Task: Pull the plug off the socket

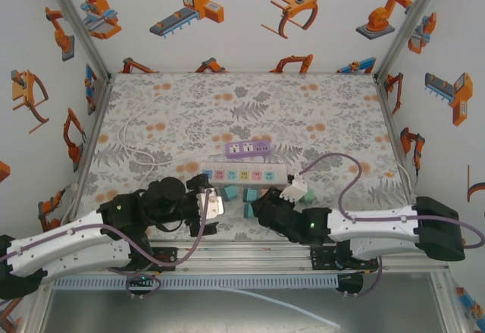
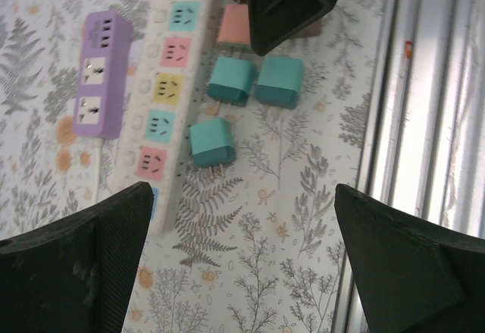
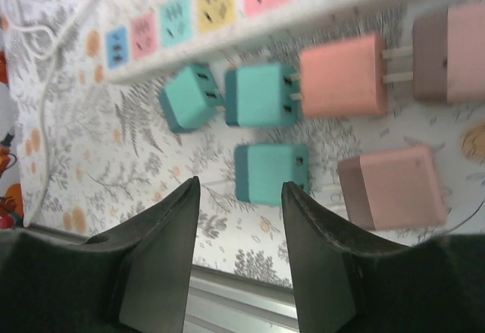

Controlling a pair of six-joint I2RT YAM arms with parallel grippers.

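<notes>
One teal plug point(image 3: 269, 174) lies loose just beyond the right end effector point(image 3: 241, 196), fingers parted and empty; it looks light, rigid and slick, best pinched across its flat sides, clear of the prongs.

walls point(image 1: 250, 45): white with orange and blue robot pictures, left, far and right | tabletop point(image 1: 227, 98): grey leaves, orange flowers | posts point(image 1: 79, 22): silver metal, far corners | rail point(image 1: 242, 255): silver, near edge | light: bright

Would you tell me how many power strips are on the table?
2. The white power strip lies across the middle; the purple power strip sits just behind it, farther back.
</notes>
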